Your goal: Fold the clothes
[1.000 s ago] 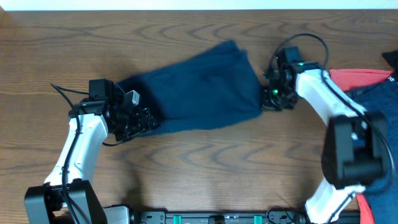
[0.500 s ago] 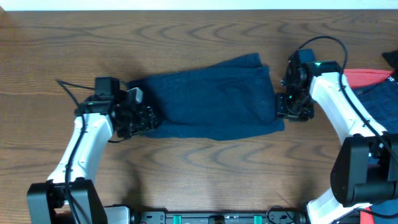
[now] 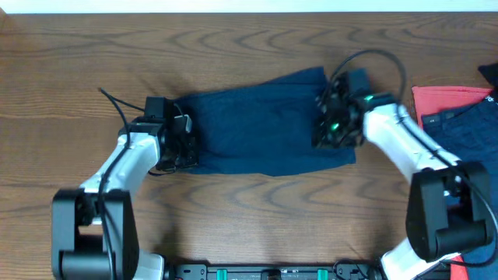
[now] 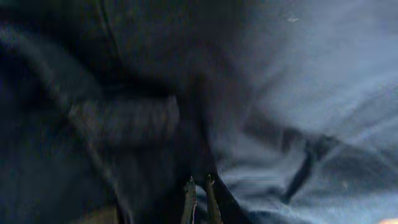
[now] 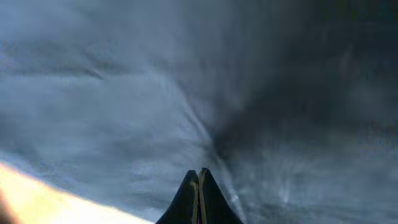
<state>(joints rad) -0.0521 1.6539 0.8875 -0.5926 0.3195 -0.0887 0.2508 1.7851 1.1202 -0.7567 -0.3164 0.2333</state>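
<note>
From overhead, the navy-blue shorts [image 3: 257,124] lie spread lengthwise across the middle of the wooden counter [image 3: 233,218], with their upper right corner reaching farthest back. The left hand [image 3: 184,145] sits at the left end of the shorts, touching the cloth's edge. The right hand [image 3: 328,131] is moving just above the right end, over the cloth rather than beside it. The shorts therefore stretch between the two hands. Well off to the right, a red garment [image 3: 440,99] lies on the counter with a blue denim garment [image 3: 467,136] overlapping its near side, both apart from the shorts.

In the left wrist view, dark blue shorts [image 4: 298,74] cloth fills the frame, with a rolled ridge of it to the left. The left hand [image 4: 199,198] has its fingertips drawn almost together, only a sliver between them, and they press into the fabric. Whether a fold is caught between them cannot be told.

In the right wrist view, the right hand [image 5: 199,182] is closed with its two tips meeting in one point. That point moves just over the shorts [image 5: 124,93], and creases in the cloth run toward it. No cloth can be seen pinched between the tips. A blurred bright strip [image 5: 25,196] crosses the lower left corner.
</note>
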